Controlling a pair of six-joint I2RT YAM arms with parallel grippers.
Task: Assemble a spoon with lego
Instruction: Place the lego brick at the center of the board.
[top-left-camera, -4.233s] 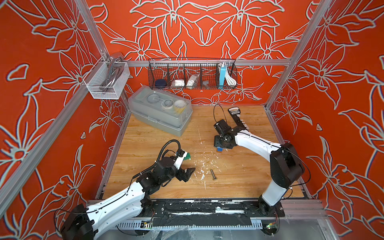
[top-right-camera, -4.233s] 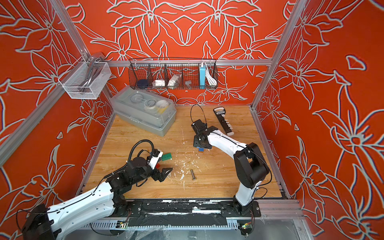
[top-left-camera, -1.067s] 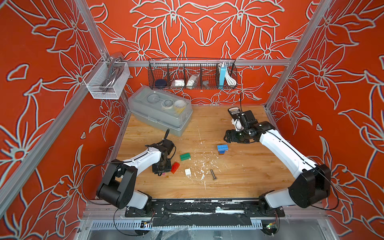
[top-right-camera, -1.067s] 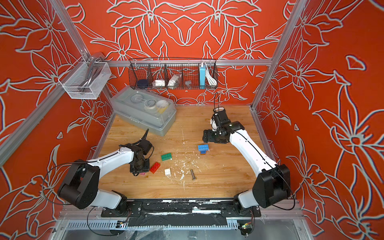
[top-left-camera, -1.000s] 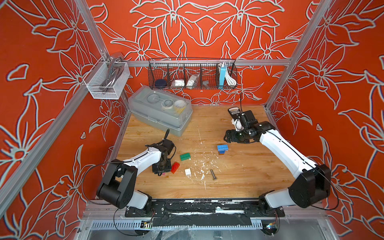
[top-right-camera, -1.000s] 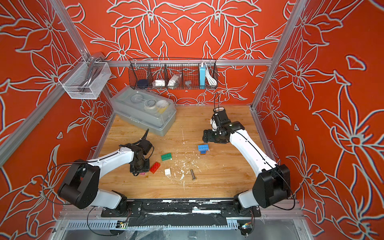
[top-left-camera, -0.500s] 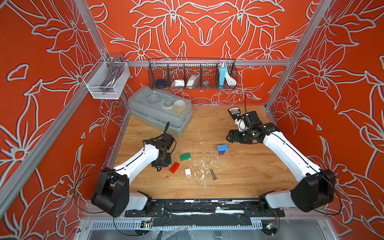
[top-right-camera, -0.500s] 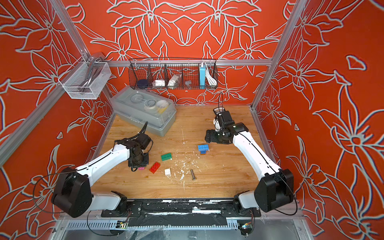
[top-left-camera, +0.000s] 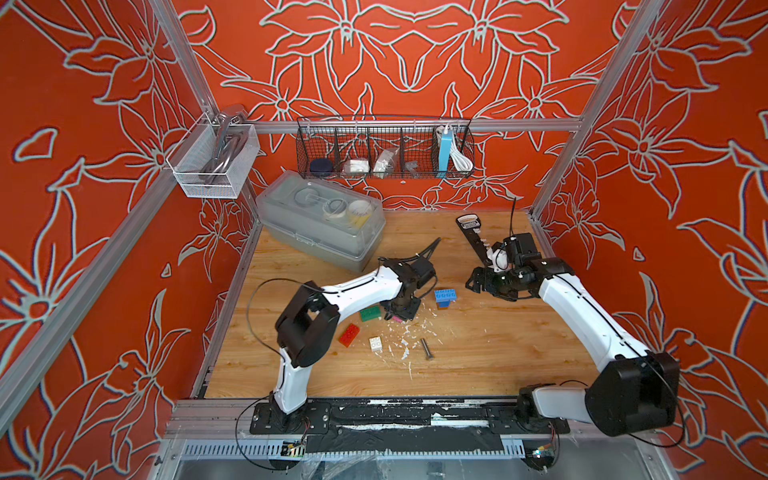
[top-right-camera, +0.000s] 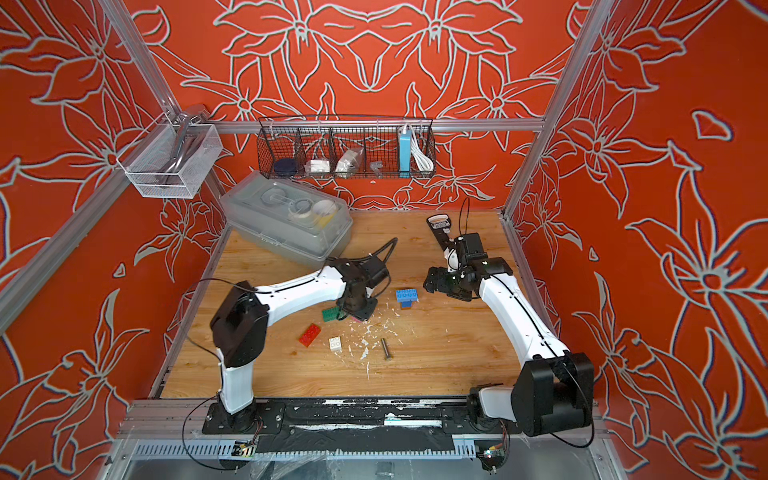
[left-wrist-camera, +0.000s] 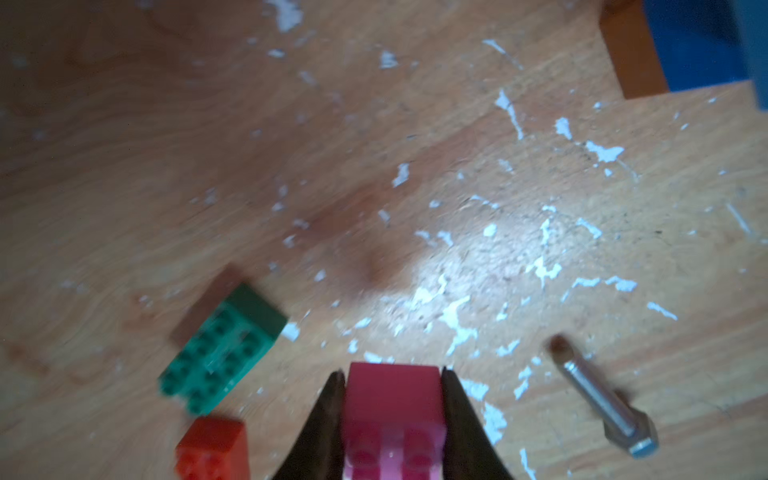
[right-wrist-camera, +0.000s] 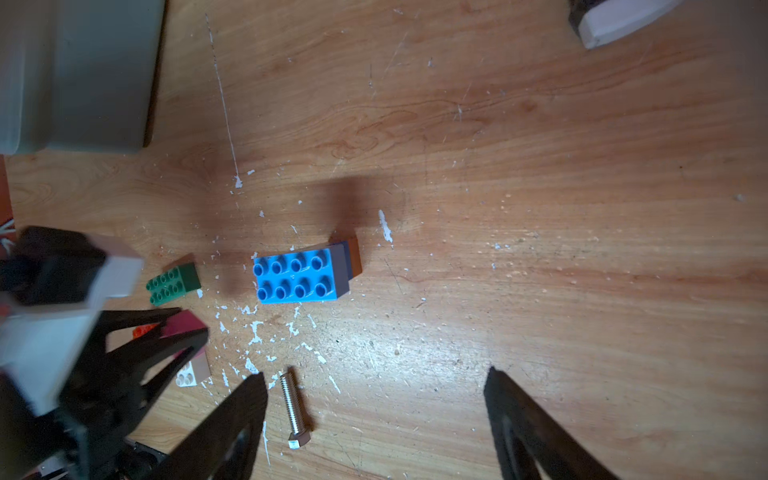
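Left wrist view: the left pincer (left-wrist-camera: 392, 374) squeezes a pink brick (left-wrist-camera: 392, 399) near the middle of the desk (left-wrist-camera: 124, 166). A green brick (left-wrist-camera: 220, 349) and a red brick (left-wrist-camera: 212, 449) lie just beside it. The right pincer (right-wrist-camera: 374, 374) is wide and holds nothing. It hangs near the blue and brown stack (right-wrist-camera: 297, 274), a little toward the desk's back edge.

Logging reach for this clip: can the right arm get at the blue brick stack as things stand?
Probably yes. The right gripper hangs open just short of the blue brick stack, nothing stands between them; the left gripper, shut on the pink brick, sits aside.
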